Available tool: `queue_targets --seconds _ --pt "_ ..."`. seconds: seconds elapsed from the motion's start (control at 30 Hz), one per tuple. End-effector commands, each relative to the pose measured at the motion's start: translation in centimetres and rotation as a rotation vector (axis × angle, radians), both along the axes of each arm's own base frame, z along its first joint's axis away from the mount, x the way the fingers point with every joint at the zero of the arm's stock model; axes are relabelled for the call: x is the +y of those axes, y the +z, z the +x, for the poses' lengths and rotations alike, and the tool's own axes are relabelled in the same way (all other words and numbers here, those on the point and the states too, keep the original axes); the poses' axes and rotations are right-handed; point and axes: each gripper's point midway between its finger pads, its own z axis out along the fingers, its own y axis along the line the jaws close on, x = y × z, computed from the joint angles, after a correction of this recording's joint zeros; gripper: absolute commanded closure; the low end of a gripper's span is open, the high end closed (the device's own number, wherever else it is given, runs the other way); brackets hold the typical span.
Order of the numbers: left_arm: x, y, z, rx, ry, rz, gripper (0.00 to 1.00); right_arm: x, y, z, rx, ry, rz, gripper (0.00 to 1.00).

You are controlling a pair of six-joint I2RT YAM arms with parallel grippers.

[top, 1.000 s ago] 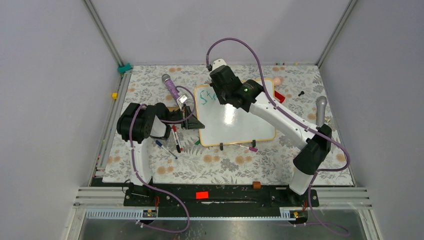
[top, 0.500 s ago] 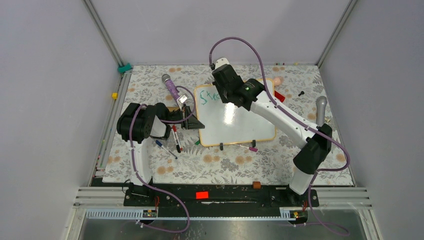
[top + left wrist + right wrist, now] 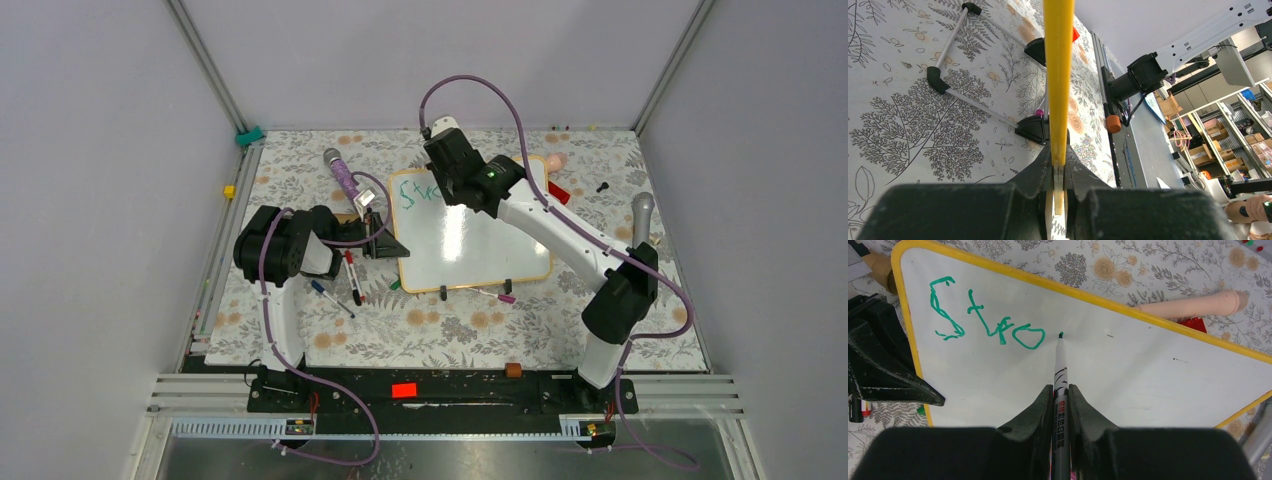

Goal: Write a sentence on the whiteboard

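Sentence (image 3: 982, 320): green letters reading "Stro" are sitting in the board's top left corner, so I'd say the first word is only partly done.
Whiteboard (image 3: 480, 250): it is lying in the middle of the flowered surface (image 3: 450, 325), with most of its face showing bare.
Marker (image 3: 1060, 370): its tip is resting just right of the "o".
Right hand (image 3: 1061, 388): it is clamping the marker's barrel.
Left hand (image 3: 1058, 162): it is pinching the whiteboard's yellow left edge, seemingly bracing it.
Left to do: I'm guessing the rest of the sentence.

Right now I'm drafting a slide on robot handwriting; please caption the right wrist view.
Right gripper holds a marker, tip at the whiteboard, just past the sentence, green letters "Stro".
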Motion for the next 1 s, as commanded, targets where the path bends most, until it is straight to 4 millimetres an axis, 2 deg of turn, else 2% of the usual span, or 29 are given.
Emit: queue_targets --seconds 0.0,0.57,0.97 --pt "0.1 0.0 -0.7 0.005 -0.040 0.005 1.00 -0.3 0.5 0.8 -0.020 -0.025 0.005 1.00" --pt "0.1 0.0 -0.7 0.001 -0.038 0.004 1.00 -0.9 -1.3 -1.5 0.051 -0.002 0.028 1.00" --pt "0.1 0.0 -0.7 0.003 -0.038 0.004 1.00 -0.4 -0.1 -0.3 0.016 -0.005 0.028 1.00"
